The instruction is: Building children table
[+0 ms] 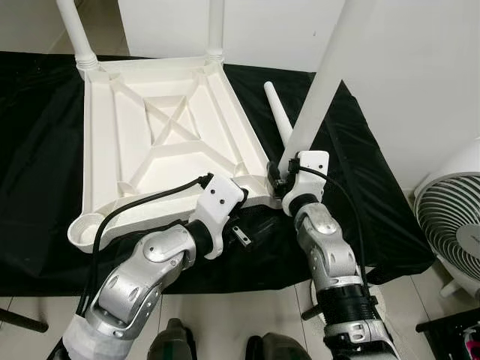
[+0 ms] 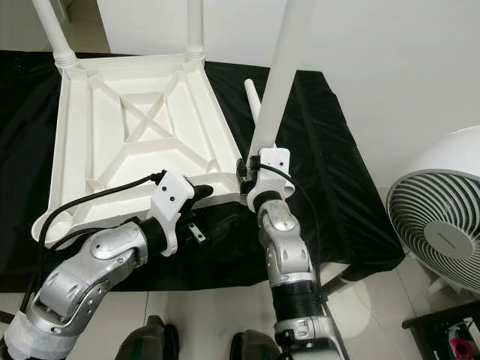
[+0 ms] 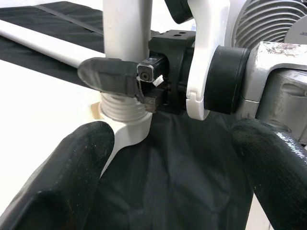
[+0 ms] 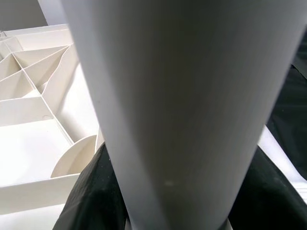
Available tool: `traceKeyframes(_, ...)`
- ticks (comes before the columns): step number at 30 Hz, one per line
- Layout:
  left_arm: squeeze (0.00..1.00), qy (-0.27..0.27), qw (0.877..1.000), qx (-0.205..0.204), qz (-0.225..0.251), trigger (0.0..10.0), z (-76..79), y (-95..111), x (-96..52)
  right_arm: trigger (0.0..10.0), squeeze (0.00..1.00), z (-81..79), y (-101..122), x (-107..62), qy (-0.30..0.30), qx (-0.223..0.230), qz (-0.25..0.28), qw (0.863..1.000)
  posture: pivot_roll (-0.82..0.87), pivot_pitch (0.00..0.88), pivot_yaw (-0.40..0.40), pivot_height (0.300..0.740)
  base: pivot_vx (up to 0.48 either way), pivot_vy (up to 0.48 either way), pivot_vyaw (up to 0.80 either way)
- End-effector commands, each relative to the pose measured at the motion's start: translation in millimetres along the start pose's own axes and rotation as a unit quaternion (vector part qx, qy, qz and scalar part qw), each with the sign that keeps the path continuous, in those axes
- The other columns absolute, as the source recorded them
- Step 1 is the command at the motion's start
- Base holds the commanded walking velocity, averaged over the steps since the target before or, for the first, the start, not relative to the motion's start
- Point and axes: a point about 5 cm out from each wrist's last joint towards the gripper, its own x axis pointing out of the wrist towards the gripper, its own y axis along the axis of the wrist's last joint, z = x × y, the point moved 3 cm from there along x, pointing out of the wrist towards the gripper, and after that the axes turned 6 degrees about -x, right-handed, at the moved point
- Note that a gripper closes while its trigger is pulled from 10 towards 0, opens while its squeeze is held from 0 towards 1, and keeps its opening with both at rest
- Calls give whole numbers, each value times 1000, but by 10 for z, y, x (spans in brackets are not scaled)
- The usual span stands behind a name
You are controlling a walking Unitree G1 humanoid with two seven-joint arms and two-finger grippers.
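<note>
The white ribbed plastic tabletop (image 1: pixel 161 142) is lying upside down on a black cloth (image 1: pixel 360 187) across the middle of the head views, and the build is looking a little over half done. Two white plastic legs are already standing in the far corner sockets, one at the upper left (image 1: pixel 75 34) and one at the top centre (image 1: pixel 216 26). A third long white plastic leg (image 1: pixel 319 82) is being held at the near right corner, just right of centre in the frame, leaning up toward the top right. The right gripper (image 1: pixel 279 178) is clamping its black fingers around the base of this leg; in the left wrist view one finger (image 3: pixel 108 76) is pressing against the leg just above its threaded end (image 3: pixel 122 108), which is sitting in the corner socket, though I judge it is not yet fully turned home since threads are showing. The left gripper (image 1: pixel 241 229) is hovering low, just in front of the tabletop's near edge, its two fingers spread wide and holding nothing. A fourth tapered white leg (image 1: pixel 277 109) is lying loose on the cloth, right of the tabletop. The round socket at the near left corner (image 1: pixel 88 225) is sitting unfilled, so that leg and the final flipping upright are what remain. A white fan (image 1: pixel 450 217) is standing at the right edge.
</note>
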Motion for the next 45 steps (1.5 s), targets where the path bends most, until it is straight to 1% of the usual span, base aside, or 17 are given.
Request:
traceKeyframes(1,0,-13,1000,-3,-2,10000,46,6,-12,10000,78,19,28,-6,0,25,4,1000,-13,71,-42,740,0,0,0)
traceKeyframes(2,0,-13,1000,-3,-1,10000,46,7,-12,10000,1000,8,58,-13,9,30,10,999,-11,73,-43,740,0,0,0)
traceKeyframes(8,0,-12,1000,-4,-1,10000,40,13,-16,10000,1000,32,172,-27,42,34,38,998,-12,76,-43,740,0,0,0)
traceKeyframes(13,0,-11,1000,-4,1,10000,36,22,-16,10000,1000,55,188,-41,59,27,40,997,-9,76,-43,740,0,0,0)
traceKeyframes(15,0,-10,1000,-5,3,10000,28,36,-15,10000,1000,78,178,-57,94,17,36,995,-11,74,-43,740,0,0,0)
traceKeyframes(18,0,-10,1000,-5,3,10000,28,36,-15,10000,1000,78,178,-57,94,17,36,995,-11,74,-43,740,0,0,0)
traceKeyframes(20,0,-10,1000,-4,3,10000,27,41,-15,10000,1000,84,170,-64,111,10,33,993,-11,74,-43,740,0,0,0)
traceKeyframes(21,0,-11,1000,-3,4,10000,26,46,-11,10000,0,101,128,-84,167,-25,29,985,-14,68,-40,740,0,0,0)
traceKeyframes(22,0,-12,1000,-2,4,10000,25,52,-9,10000,0,136,84,-107,218,-59,22,974,-16,68,-39,740,0,0,0)
traceKeyframes(23,0,-12,1000,-2,4,10000,25,52,-9,10000,0,136,84,-107,218,-59,22,974,-16,68,-39,740,0,0,0)
traceKeyframes(25,0,-12,1000,-1,5,10000,22,57,-4,10000,0,228,31,-118,269,-98,9,958,-16,68,-40,740,0,0,0)
traceKeyframes(26,0,-12,1000,-1,5,10000,22,57,-4,10000,0,228,31,-118,269,-98,9,958,-16,68,-40,740,0,0,0)
traceKeyframes(31,0,-12,1000,-1,7,10000,26,68,4,10000,0,279,40,-94,310,-108,5,945,-11,62,-42,740,0,0,0)
traceKeyframes(33,0,-12,1000,-1,8,10000,20,73,6,10000,0,288,31,-81,332,-117,1,936,-7,59,-42,740,0,0,0)
traceKeyframes(39,0,-11,1000,0,8,10000,12,76,4,10000,0,296,31,-44,348,-123,2,930,0,56,-40,740,0,0,0)
traceKeyframes(44,0,-12,1000,2,7,10000,6,84,0,9922,0,347,35,62,354,-134,6,926,7,49,-37,740,0,0,0)
traceKeyframes(45,0,-12,1000,3,7,10000,6,84,0,4275,0,349,33,64,356,-131,6,925,6,47,-36,740,0,0,0)
